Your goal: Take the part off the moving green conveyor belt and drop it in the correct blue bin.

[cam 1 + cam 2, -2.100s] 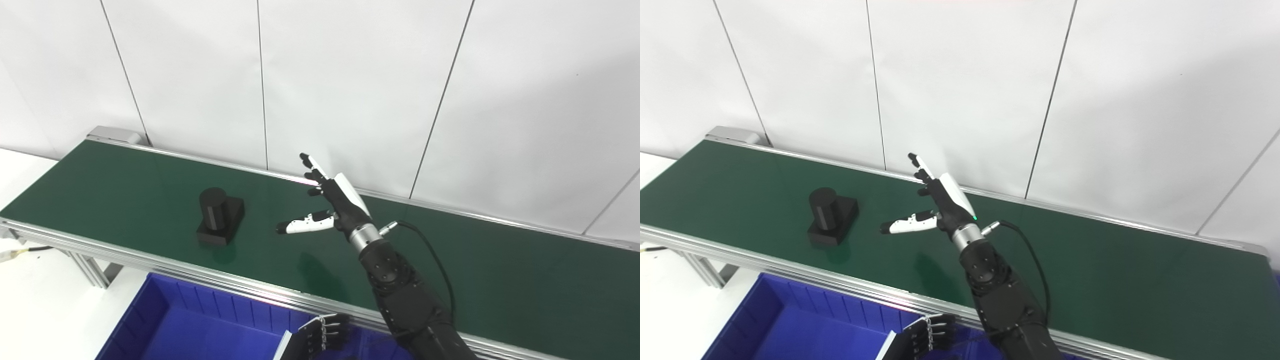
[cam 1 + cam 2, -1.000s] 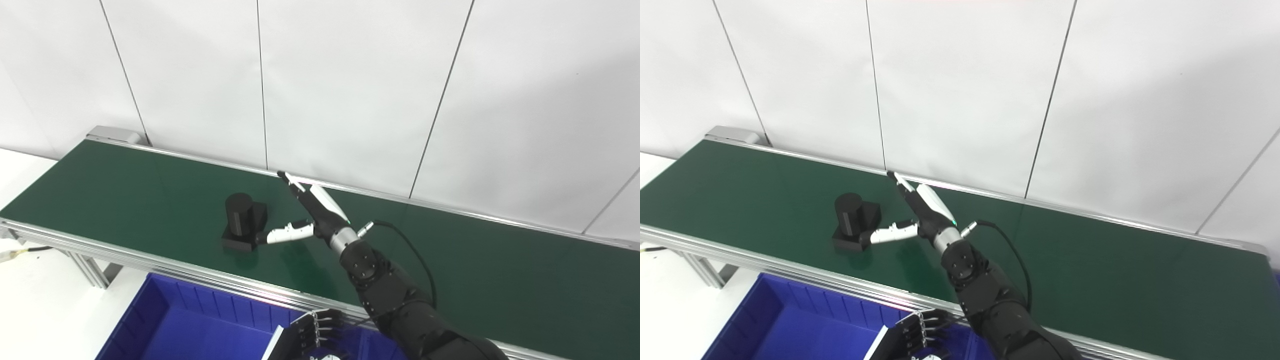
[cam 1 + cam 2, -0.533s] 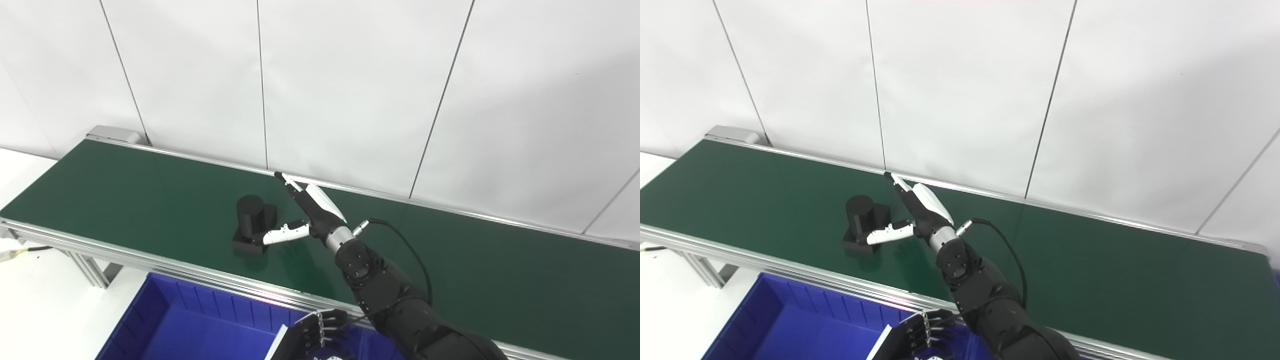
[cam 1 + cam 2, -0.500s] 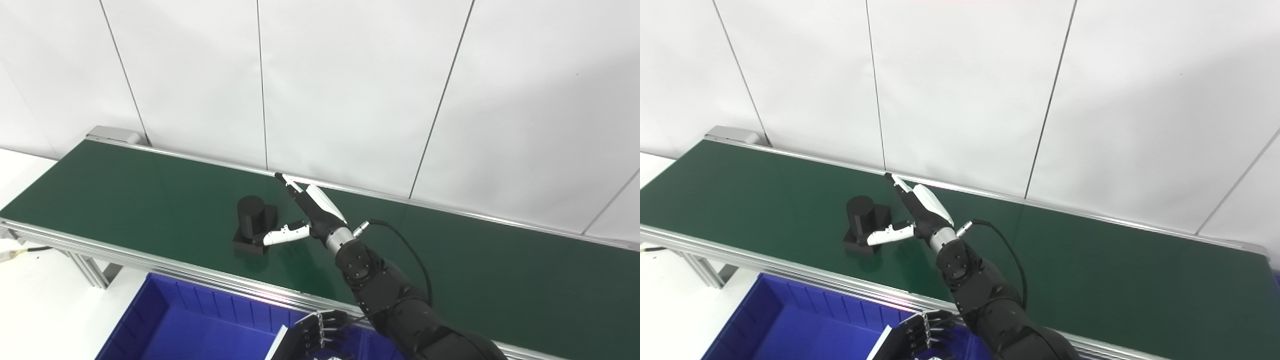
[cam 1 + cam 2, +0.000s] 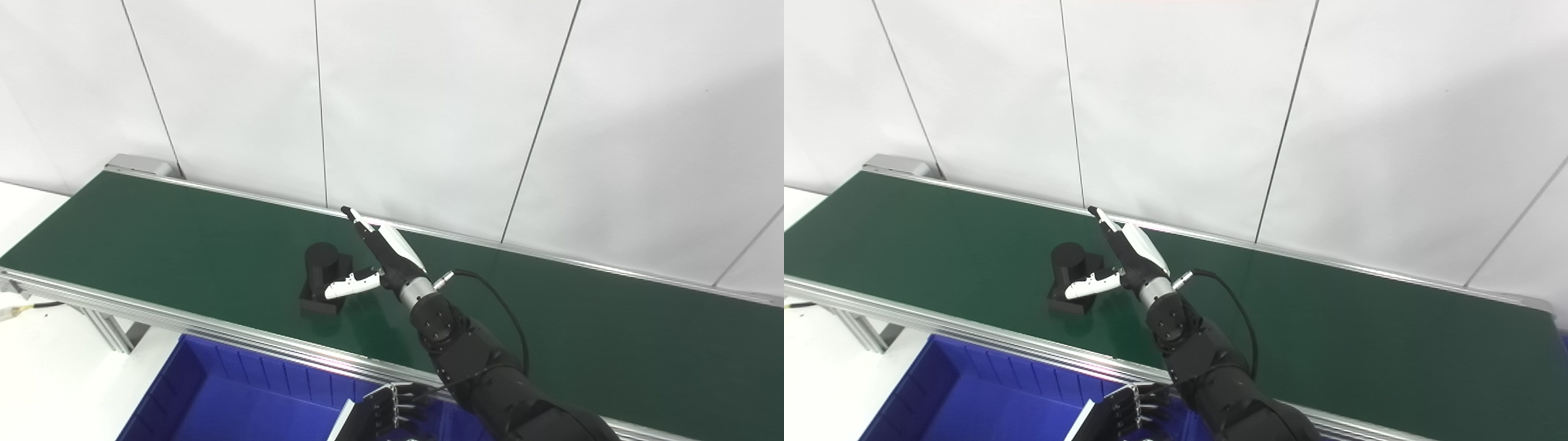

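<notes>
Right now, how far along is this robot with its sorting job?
Early. The right hand is open beside the black part, which sits on the belt, not yet gripped. Still left: grasp, lift and drop it into a blue bin. The left hand waits low.

Right hand (image 5: 383, 260) mid-frame, fingers extended toward upper left, thumb apart. Left hand (image 5: 386, 413) at bottom edge, fingers curled.
</notes>
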Action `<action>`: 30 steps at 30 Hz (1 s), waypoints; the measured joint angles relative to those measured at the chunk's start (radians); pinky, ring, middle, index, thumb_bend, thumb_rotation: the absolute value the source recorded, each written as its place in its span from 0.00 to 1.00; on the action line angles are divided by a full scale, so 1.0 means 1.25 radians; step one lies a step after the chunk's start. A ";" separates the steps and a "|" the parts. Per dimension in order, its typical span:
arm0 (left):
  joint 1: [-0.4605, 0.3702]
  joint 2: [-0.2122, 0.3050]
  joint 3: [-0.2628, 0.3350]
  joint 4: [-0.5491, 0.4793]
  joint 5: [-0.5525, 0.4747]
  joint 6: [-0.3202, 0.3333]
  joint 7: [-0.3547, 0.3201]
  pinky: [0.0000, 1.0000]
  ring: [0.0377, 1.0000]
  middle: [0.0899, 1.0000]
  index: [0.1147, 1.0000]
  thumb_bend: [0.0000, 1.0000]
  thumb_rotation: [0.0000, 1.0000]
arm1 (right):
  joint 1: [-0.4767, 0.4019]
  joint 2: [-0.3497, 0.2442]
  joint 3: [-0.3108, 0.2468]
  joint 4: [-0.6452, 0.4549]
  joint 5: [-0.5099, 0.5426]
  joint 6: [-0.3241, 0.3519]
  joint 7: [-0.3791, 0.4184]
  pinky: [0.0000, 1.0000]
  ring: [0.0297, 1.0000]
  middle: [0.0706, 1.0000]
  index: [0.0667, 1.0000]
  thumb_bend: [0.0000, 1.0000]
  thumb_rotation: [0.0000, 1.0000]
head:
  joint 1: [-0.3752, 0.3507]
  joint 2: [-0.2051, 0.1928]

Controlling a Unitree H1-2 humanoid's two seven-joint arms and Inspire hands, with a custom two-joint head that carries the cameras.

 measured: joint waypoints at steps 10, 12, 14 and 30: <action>0.000 0.004 -0.003 0.003 0.000 0.000 0.003 0.61 0.63 0.64 0.64 0.58 0.00 | 0.006 0.001 -0.011 0.018 0.005 0.000 -0.020 0.75 0.90 0.93 0.98 0.85 0.09 | 0.006 0.002; 0.000 0.006 -0.007 0.002 0.005 0.000 0.005 0.61 0.64 0.65 0.64 0.58 0.00 | 0.008 0.001 -0.011 0.018 0.005 0.000 -0.023 0.76 0.90 0.93 0.98 0.85 0.07 | 0.006 0.002; 0.000 0.010 -0.011 0.002 0.013 0.000 0.006 0.61 0.64 0.65 0.64 0.59 0.00 | 0.011 0.001 -0.019 0.018 0.009 0.001 -0.028 0.77 0.91 0.93 0.98 0.83 0.01 | 0.005 0.002; 0.000 0.017 -0.033 0.000 0.016 0.000 0.036 0.64 0.65 0.64 0.63 0.56 0.00 | 0.037 0.001 -0.034 0.025 0.028 0.013 -0.039 0.77 0.90 0.91 0.96 0.81 0.00 | 0.010 0.007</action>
